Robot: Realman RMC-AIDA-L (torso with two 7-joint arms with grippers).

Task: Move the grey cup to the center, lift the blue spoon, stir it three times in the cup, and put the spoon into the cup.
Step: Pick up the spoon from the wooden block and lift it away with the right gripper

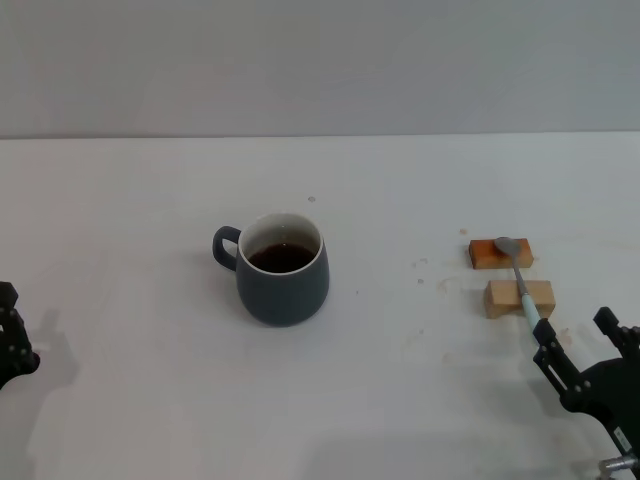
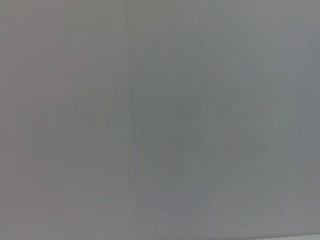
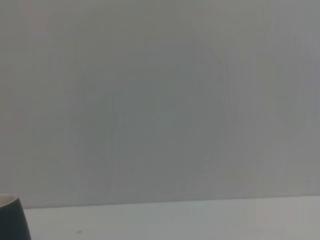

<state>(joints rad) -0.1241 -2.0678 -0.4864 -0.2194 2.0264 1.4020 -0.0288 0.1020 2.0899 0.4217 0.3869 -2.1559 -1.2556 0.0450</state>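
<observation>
- The grey cup (image 1: 283,269) is seen upright on the white counter (image 1: 150,200), roughly mid-scene, handle turned to the left, dark liquid inside.
- The blue spoon (image 1: 519,281) is laid across two small wooden blocks (image 1: 518,298) at the right; its metal bowl rests on the far, darker block (image 1: 499,253), its pale handle points near-right.
- The right gripper (image 1: 585,345) is placed at the near right, just beside the spoon's handle tip, not touching it; the jaws are spread apart with nothing held.
- The left gripper (image 1: 10,340) is parked at the near left edge, well apart from the cup; the state of its jaws cannot be told.
- An edge of the cup (image 3: 12,220) is caught in the right wrist view.
</observation>
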